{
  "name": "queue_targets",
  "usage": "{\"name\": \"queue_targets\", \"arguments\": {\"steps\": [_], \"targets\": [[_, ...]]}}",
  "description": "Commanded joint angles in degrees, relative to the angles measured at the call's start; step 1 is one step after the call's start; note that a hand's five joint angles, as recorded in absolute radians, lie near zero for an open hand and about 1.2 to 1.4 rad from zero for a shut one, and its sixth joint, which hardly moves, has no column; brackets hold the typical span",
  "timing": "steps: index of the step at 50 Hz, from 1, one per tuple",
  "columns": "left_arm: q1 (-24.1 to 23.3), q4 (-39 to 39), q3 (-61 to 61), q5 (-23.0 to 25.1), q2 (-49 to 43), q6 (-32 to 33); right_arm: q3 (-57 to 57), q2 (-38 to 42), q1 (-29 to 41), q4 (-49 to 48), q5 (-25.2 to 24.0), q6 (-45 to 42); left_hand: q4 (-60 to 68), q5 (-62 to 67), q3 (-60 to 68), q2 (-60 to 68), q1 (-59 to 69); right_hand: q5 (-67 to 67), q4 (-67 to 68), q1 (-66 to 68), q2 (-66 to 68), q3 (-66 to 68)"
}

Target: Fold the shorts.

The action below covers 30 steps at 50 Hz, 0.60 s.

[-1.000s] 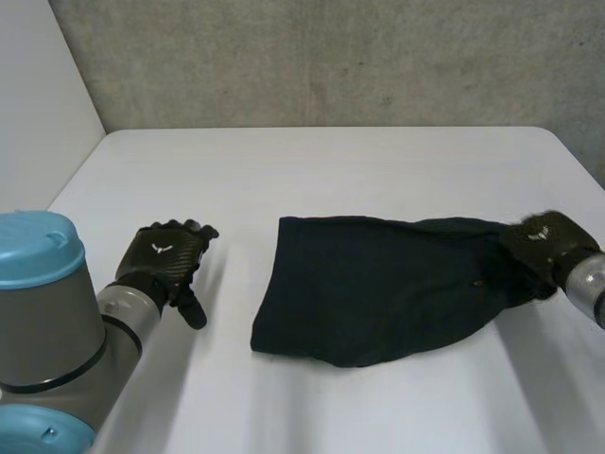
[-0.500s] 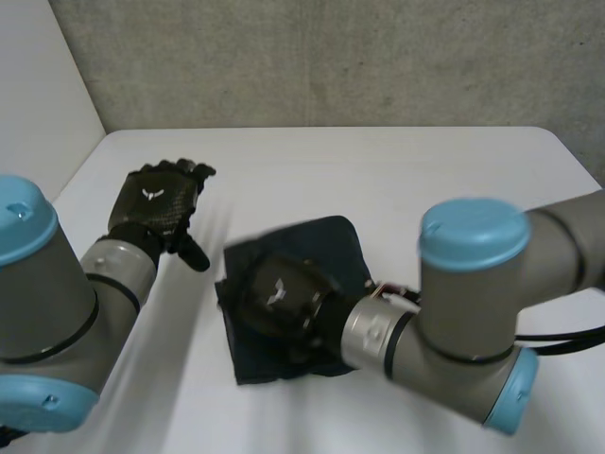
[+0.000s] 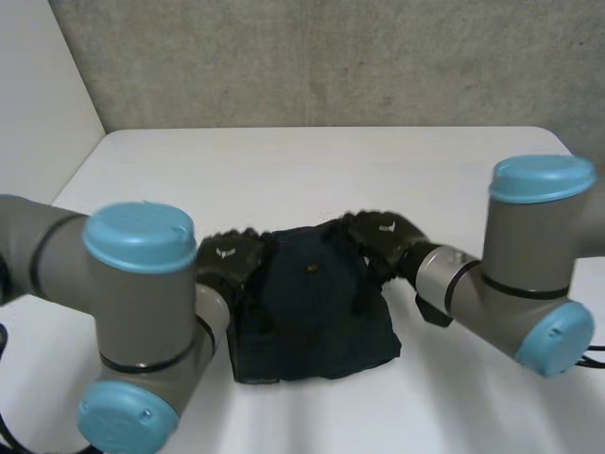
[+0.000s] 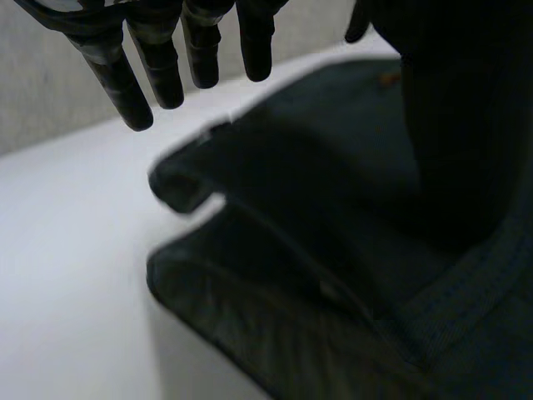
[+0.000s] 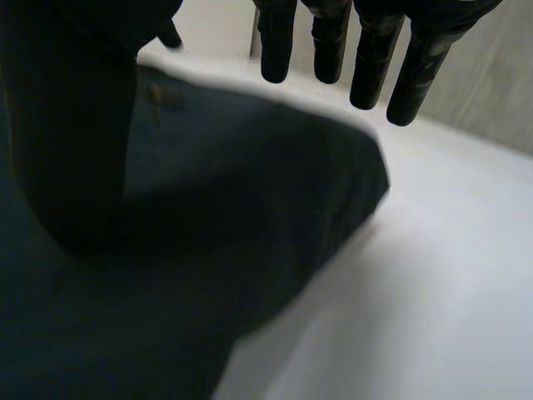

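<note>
Head view: the shorts [image 3: 317, 312] lie folded into a dark, roughly square pile on the table [image 3: 312, 170], about midway between its left and right edges and somewhat nearer the front edge than the far one. A small pale speck [image 3: 310, 269] shows on the top layer.

The left hand [image 3: 227, 263] sits at the pile's left side, toward its far corner. The right hand [image 3: 383, 236] is at the far right corner, with one dark digit reaching down over the cloth. Both arms bend inward from the front corners of the table.

Left wrist view: the fingers [image 4: 166, 58] hang straight and spread, their tips clear above the shorts, gripping nothing (released). Stacked layers of cloth show at the pile's edge beneath them.

Right wrist view: the fingers [image 5: 371, 58] are likewise straight and slack, above the pile's rounded corner, with bare table beyond. A dark mass beside each palm is too close to make out.
</note>
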Motion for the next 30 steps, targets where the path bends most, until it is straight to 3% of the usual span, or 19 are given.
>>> {"name": "queue_targets", "arguments": {"steps": [1, 7, 13, 17, 24, 30], "targets": [[-1.58, -0.26, -1.70, -2.30, -2.18, 0.06, -1.06, 3.35, 0.18, 0.47, 3.63, -4.47, -1.47, -2.45, -2.01, -1.28, -1.07, -3.80, -3.61, -1.72, -2.68, -2.33], [-0.62, 0.01, -0.57, -2.30, -5.70, 1.81, -1.23, 5.29, 0.27, -0.59, 4.16, -6.75, -1.68, -2.66, -2.23, -1.50, -1.29, -3.80, -3.61, -1.72, -2.68, -2.33], [2.28, 0.09, -0.30, -2.13, -6.67, 7.78, -1.06, 5.99, 0.18, -1.64, 4.77, -8.08, -1.68, -2.66, -2.23, -1.50, -1.29, -3.80, -3.61, -1.72, -2.68, -2.33], [2.37, -0.08, 0.22, 0.67, -5.19, 9.20, -0.71, 4.33, -0.26, -2.17, 5.04, -7.55, -1.68, -2.66, -2.23, -1.50, -1.29, -3.80, -3.61, -1.72, -2.68, -2.33], [3.77, -0.61, 4.61, 9.03, 4.12, 8.67, 0.44, -7.09, -0.61, -7.35, 6.96, -5.27, -1.68, -2.66, -2.23, -1.50, -1.29, -3.80, -3.61, -1.72, -2.68, -2.33], [10.10, -7.45, 11.90, 10.70, 14.94, 8.50, -1.84, -18.08, -3.06, -8.24, 16.19, -0.87, -1.68, -2.66, -2.23, -1.50, -1.29, -3.80, -3.61, -1.72, -2.68, -2.33]]}}
